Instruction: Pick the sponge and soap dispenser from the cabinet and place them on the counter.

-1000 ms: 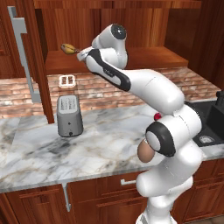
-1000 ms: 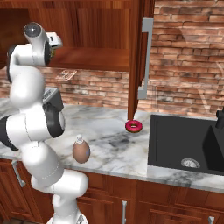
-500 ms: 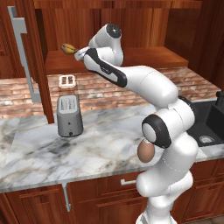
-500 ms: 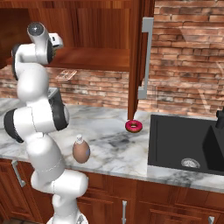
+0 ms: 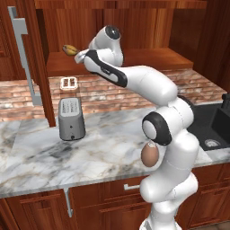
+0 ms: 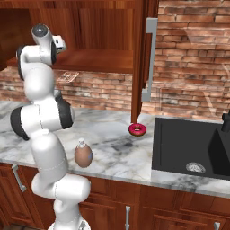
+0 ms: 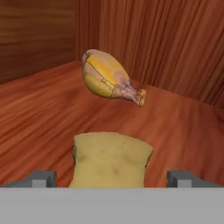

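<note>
Kitchen w/ red-brick back wall; the counter (image 5: pixel 40 157) was a white-grey veined marble slab over reddish wood drawer fronts. Nearest on it, at the front edge, stood the soap dispenser (image 6: pixel 83 154), upright, tan-brown w/ thin pale nozzle, just beside the arm's lower links. In the left base view it showed partly behind the arm (image 5: pixel 149 155). Farther back on the slab to the right, a red doughnut (image 6: pixel 137 130) lay at the foot of the open cabinet door, near the black sink (image 6: pixel 191 148). On the left side a grey toaster (image 5: pixel 71 118) stood toward the brick wall.

Above, the cabinet (image 6: pixel 108 27), dark reddish-brown, doors open, long grey bar handle (image 6: pixel 150 60) on the right door. The arm reached up to its wooden shelf; gripper (image 7: pixel 111 180) sat low over the shelf board, fingers (image 7: pixel 40 179) spread wide, holding nothing. The sponge (image 7: pixel 109 159) lay flat on the shelf between the two tips, yellow-tan face up, closer to the left tip than the right in hand view; whether the tips touched it, can't tell. Beyond the sponge, farther in toward the cabinet's back corner, lay a chicken drumstick (image 7: pixel 109 81), yellow-brown, well apart from the fingers. In the left base view the drumstick (image 5: pixel 69 49) showed just left of the hand.
</note>
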Robot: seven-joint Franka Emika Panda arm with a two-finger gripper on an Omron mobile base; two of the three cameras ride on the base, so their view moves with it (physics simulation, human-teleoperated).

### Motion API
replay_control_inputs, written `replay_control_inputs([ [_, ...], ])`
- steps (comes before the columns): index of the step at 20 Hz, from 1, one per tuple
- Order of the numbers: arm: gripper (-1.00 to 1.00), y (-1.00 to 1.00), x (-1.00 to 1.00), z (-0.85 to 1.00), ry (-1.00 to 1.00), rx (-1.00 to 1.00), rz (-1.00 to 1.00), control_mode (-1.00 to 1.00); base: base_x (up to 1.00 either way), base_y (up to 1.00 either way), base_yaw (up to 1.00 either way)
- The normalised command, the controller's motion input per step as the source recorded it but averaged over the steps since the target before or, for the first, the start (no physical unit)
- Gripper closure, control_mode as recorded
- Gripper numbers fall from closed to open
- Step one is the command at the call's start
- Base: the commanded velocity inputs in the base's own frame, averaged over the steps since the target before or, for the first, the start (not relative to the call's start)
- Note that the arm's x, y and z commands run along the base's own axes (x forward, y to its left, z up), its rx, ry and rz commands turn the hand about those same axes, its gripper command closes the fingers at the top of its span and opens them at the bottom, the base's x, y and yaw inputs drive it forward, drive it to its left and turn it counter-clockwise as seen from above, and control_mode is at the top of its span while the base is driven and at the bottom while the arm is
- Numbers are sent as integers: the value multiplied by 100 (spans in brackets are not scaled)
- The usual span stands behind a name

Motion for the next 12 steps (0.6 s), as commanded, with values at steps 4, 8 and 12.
replay_control_inputs([
  [4, 100, 17, 20, -14, 4, 0, 0, -100, 0, 0, 0],
  [8, 100, 7, 0, -3, 1, 0, 0, -100, 0, 0, 0],
  [12, 100, -7, -46, 0, 0, 0, 0, -100, 0, 0, 0],
])
